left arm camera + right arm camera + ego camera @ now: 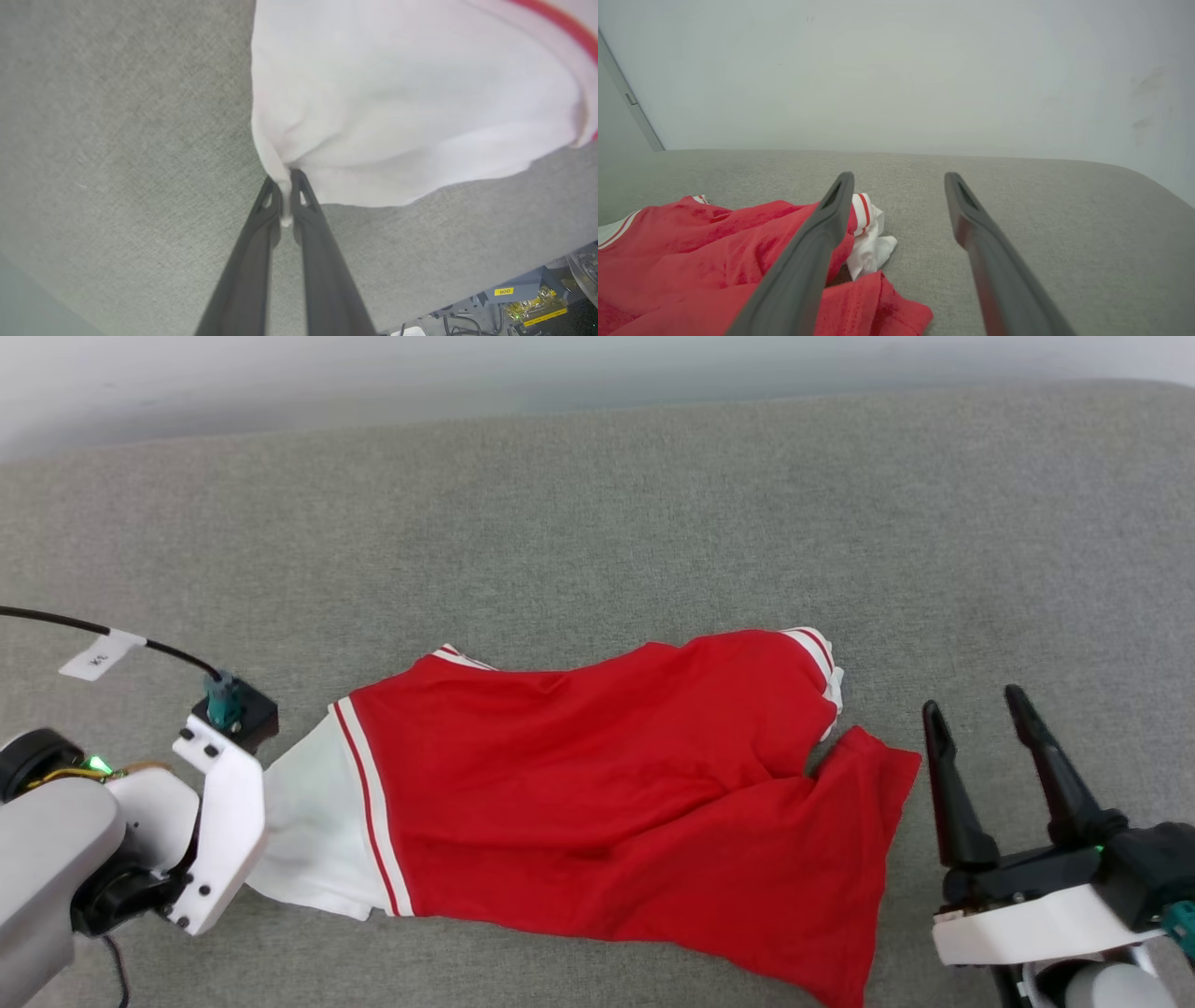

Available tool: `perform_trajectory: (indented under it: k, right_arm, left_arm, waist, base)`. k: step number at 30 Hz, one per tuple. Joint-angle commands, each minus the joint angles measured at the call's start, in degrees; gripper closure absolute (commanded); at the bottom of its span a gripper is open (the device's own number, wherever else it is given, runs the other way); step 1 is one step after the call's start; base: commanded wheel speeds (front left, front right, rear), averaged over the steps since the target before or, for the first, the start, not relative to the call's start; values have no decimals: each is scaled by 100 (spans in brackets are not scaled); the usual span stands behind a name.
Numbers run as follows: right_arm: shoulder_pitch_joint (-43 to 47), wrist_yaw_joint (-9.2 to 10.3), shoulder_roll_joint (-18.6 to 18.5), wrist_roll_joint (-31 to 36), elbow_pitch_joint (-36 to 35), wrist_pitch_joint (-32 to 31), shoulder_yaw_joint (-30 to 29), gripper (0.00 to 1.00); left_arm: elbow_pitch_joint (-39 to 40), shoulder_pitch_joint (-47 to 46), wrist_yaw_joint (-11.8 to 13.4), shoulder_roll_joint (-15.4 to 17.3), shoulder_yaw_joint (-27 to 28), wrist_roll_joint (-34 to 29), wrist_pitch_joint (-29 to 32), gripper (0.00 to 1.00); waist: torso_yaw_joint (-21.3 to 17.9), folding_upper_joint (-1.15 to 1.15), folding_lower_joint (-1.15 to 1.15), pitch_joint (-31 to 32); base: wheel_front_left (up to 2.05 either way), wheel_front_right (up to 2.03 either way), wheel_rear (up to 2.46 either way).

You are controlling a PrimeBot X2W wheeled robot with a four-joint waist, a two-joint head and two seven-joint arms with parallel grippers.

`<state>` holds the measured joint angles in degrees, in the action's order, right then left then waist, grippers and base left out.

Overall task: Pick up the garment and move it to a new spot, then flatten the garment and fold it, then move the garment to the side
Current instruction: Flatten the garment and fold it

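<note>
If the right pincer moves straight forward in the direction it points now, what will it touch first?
Probably nothing near: the right pincer, open, points beside the shirt, over the bare grey cushion toward the pale wall. Its height above the cushion is unclear.

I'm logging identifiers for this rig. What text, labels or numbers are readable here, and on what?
"800": small yellow label on a grey panel, left wrist view.
White tag on the black cable: marks too small to read.
Second yellow label: blurred.
The garment: no print visible.
</note>
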<state>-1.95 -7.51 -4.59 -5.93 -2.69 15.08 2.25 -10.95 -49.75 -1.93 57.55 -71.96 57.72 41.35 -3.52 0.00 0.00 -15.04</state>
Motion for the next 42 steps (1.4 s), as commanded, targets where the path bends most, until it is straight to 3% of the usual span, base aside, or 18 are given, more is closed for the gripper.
perform_trajectory:
  k: [1, 7, 13, 20, 21, 26, 30, 34, 42]
  right_arm:
    - [-4, 4, -72, -18, -17, 12, -42, 0]
    - [-413, 4, -542, 10, -186, -110, -309, 0]
    - [-1157, 4, -1540, -201, -373, -914, -28, 0]
    - [-2406, 4, -3138, -1358, -342, -2943, 1442, 0]
    - [-2986, 5, -3777, -2115, -319, -4063, 2306, 0]
    - [-4001, 5, -4421, -3153, -283, -5637, 3509, 0]
    - [-4639, 5, -4602, -3573, -26, -6564, 4276, 0]
    - [-4987, 5, -4675, -3820, 302, -7057, 4843, 0]
    - [-5219, 5, -4519, -4125, 906, -6882, 5611, 0]
  left_arm:
    - [19, 30, 51, -28, 55, -62, -139, 0]
    - [316, 132, 442, -128, 418, -439, -1590, 0]
    - [669, 377, 1444, -263, 862, -1024, -3390, 0]
    - [967, 879, 2663, -566, 1343, -1288, -4992, 0]
    - [1043, 1096, 3104, -735, 1579, -1335, -5434, 0]
    - [1209, 1516, 3674, -1050, 2087, -1505, -5649, 0]
    - [1460, 1941, 3851, -1413, 2706, -1945, -5656, 0]
    - [1624, 2370, 3788, -1811, 3212, -2329, -5658, 0]
    - [1627, 2848, 3319, -2518, 4056, -3008, -5654, 0]
  waist:
    - [37, 0, 0, 73]
    - [179, 0, 0, 377]
    - [367, 0, 0, 507]
    - [587, 0, 0, 425]
    - [697, 0, 0, 354]
    - [875, 0, 0, 169]
    - [1034, 0, 0, -32]
    - [1214, 0, 0, -282]
    - [1476, 0, 0, -802]
  base:
    - [0, 0, 0]
    - [0, 0, 0]
    - [0, 0, 0]
    - [0, 0, 0]
    - [0, 0, 0]
    - [0, 0, 0]
    - [0, 0, 0]
    - [0, 0, 0]
    - [0, 0, 0]
